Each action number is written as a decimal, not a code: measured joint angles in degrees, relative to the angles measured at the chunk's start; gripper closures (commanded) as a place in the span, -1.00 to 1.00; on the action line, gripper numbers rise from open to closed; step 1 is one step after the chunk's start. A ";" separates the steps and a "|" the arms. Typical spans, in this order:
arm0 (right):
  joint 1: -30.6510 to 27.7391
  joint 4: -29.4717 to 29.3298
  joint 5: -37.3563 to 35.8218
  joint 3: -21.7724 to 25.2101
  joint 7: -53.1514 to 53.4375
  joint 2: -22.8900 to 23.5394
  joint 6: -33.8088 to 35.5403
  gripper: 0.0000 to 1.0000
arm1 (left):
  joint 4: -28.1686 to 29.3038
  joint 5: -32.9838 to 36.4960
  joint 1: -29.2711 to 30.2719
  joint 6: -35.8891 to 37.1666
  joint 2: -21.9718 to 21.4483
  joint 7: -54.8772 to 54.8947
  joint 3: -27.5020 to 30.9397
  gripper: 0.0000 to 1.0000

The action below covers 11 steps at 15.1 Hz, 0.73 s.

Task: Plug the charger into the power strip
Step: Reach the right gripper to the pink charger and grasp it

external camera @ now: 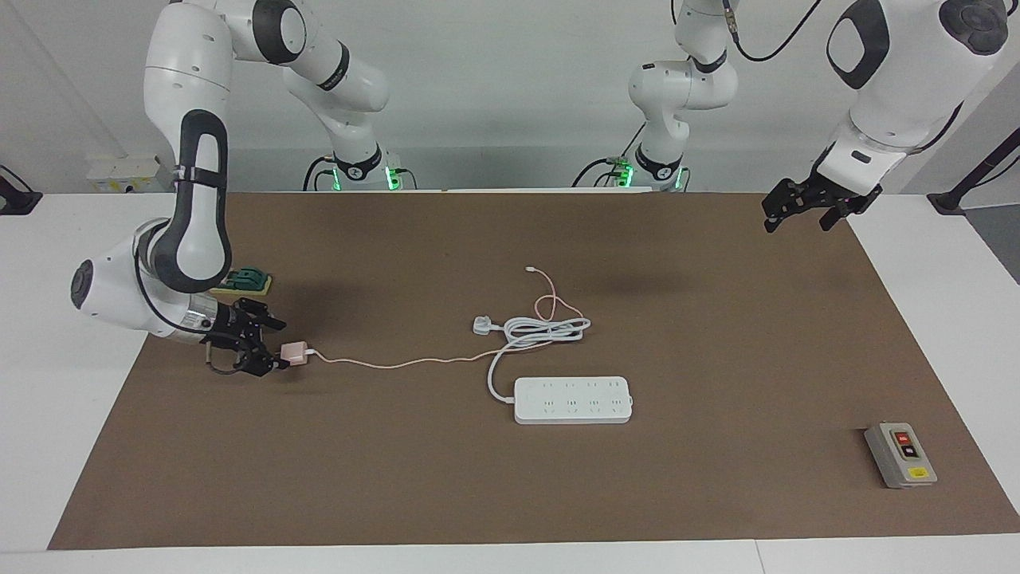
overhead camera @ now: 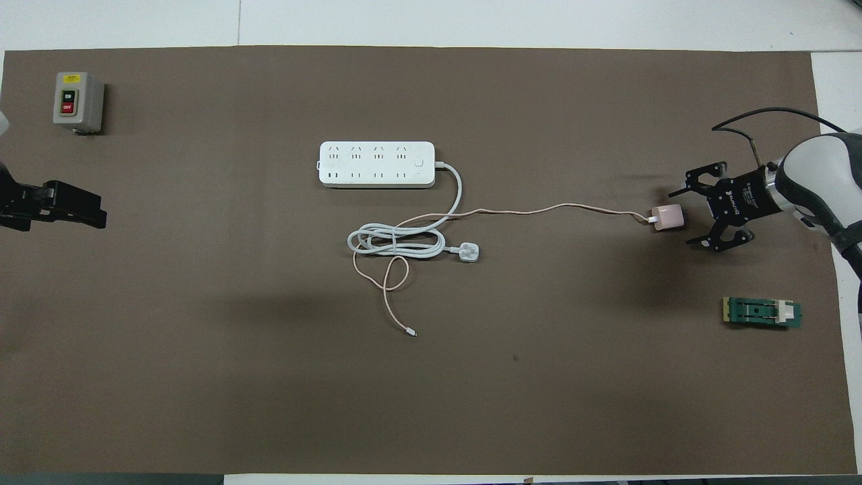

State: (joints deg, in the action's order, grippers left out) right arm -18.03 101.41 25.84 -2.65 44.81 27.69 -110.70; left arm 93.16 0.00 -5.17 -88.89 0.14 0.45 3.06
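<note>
Now reaching for the charger, nothing gripped yet.

Low over the mat at its own end of the table, the right gripper [external camera: 267,355] is pointing down at a slant at the charger [external camera: 294,352], its jaws spread wide with the fingertips just at the pink cube's pronged end and not closed on it; whether they are touching it I cannot tell. Lying flat, the charger is trailing its thin pink cable [external camera: 398,364] toward the coiled white cord [external camera: 542,328], and the power strip [external camera: 573,399] is sitting well apart from it near the table's middle, sockets up. Waiting in the air over the middle of the mat's edge at the other end, the left gripper [external camera: 805,211] is also standing open and empty. By my reading, the pickup step is in hand: the next move is calling for the right jaws to slide around the cube and close squarely, leaving the prongs free for the socket.
</note>
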 measured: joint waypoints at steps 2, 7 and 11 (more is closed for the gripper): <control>0.08 0.00 0.00 -0.01 0.00 0.16 -0.20 -0.95 | 0.00 0.00 0.00 0.00 0.00 0.00 0.00 -1.00; 0.20 0.09 0.17 -0.02 0.00 0.84 -1.33 -0.42 | 0.00 0.00 0.00 0.00 0.00 0.00 0.00 -1.00; 0.26 0.20 0.27 -0.07 0.00 0.96 -1.66 1.00 | 0.00 0.00 0.00 0.00 0.00 0.00 0.00 -1.00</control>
State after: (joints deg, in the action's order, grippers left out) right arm -17.77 101.61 26.11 -2.72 44.82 28.65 -112.36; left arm 93.16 0.00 -5.17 -88.89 0.14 0.45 3.06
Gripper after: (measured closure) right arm 0.330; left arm 0.000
